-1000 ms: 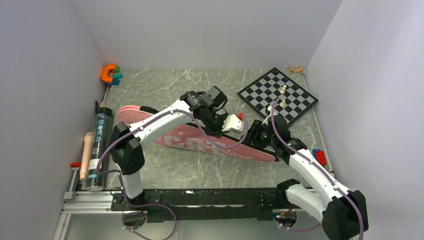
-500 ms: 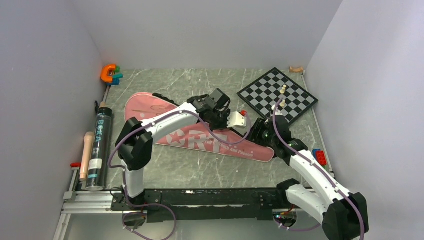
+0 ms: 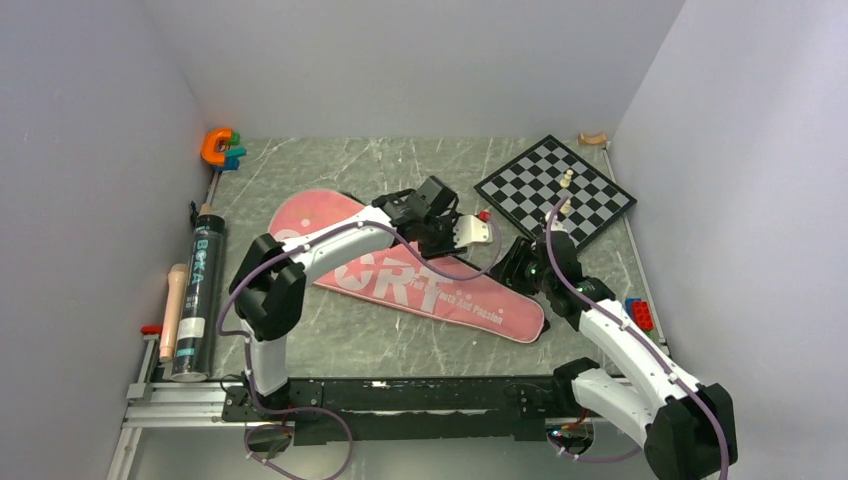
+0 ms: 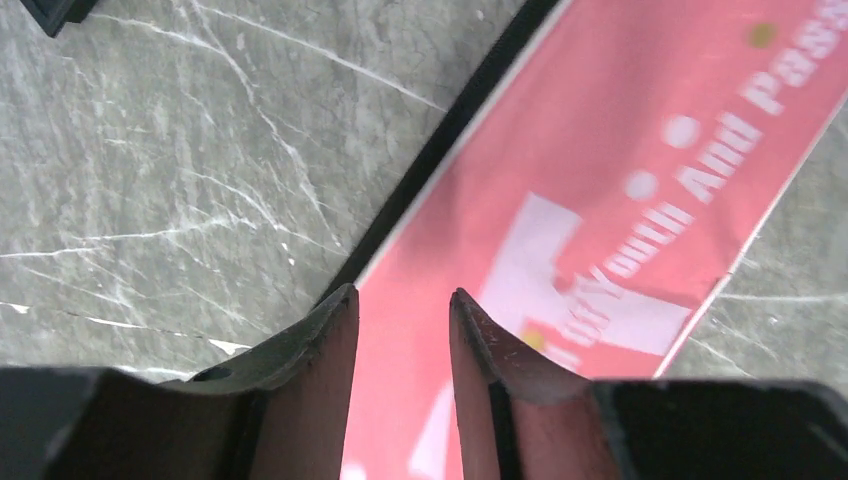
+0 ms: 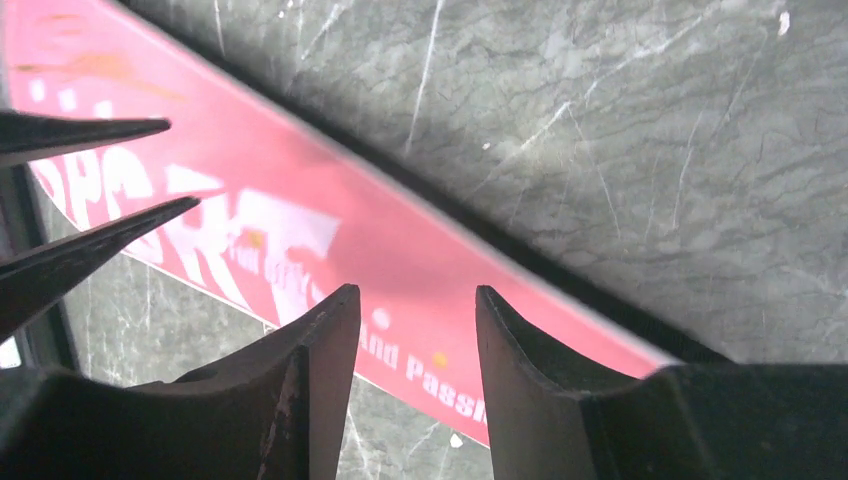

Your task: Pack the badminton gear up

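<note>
Both left pincer (image 4: 403, 300) and right pincer (image 5: 418, 295) half-open, empty, over pink bag (image 3: 400, 285).

Pink racket bag (image 3: 470, 300) lies flat on the grey marble table, printed side up. Long axis runs diagonally, wide rounded end far-left, narrow end near-right. Big white "SPORT" lettering, with smaller white text below it. In the left wrist view, black edging (image 4: 450, 125) runs along one long side. Long dark tube (image 3: 200, 290) with pale lettering lies along the left table edge, lengthwise near to far, well apart from the bag.
</note>
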`<state>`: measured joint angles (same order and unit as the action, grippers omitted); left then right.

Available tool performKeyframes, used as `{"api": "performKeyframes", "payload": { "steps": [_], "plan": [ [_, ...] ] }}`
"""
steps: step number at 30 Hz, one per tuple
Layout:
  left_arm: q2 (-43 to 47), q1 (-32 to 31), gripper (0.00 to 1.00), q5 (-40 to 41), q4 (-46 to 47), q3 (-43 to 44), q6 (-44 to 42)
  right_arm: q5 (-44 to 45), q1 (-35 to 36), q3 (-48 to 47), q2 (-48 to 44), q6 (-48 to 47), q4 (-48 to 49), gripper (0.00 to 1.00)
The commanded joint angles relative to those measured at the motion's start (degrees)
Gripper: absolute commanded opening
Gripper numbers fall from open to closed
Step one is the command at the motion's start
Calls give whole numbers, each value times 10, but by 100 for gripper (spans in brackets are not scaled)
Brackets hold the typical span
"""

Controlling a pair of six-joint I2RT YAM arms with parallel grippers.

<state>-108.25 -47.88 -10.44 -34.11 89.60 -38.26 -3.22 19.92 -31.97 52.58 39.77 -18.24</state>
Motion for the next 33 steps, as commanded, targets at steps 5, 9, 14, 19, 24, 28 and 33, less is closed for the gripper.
{"api": "performKeyframes", "payload": {
  "steps": [5, 9, 14, 19, 24, 28, 33],
  "plan": [
    [113, 16, 38, -165, -10, -136, 48, 2, 3, -16, 9, 15, -16, 49],
    [175, 23, 40, -146, 1, -176, 58, 14, 3, -26, 6, 11, -30, 49],
    [262, 147, 69, -85, -17, -136, 149, 21, 3, -57, 25, 6, -36, 56],
    [326, 291, 82, 47, -65, -163, 159, 16, 5, -94, 64, 0, -34, 82],
    [435, 460, 99, 56, -17, -288, 158, -49, 5, -117, 111, 8, 10, 100],
    [454, 579, 99, 44, -30, -321, 156, -16, 55, -167, 173, 0, -10, 100],
    [444, 673, 99, 59, -11, -343, 149, 97, 171, -253, 246, -20, -64, 100]
  ]
}}
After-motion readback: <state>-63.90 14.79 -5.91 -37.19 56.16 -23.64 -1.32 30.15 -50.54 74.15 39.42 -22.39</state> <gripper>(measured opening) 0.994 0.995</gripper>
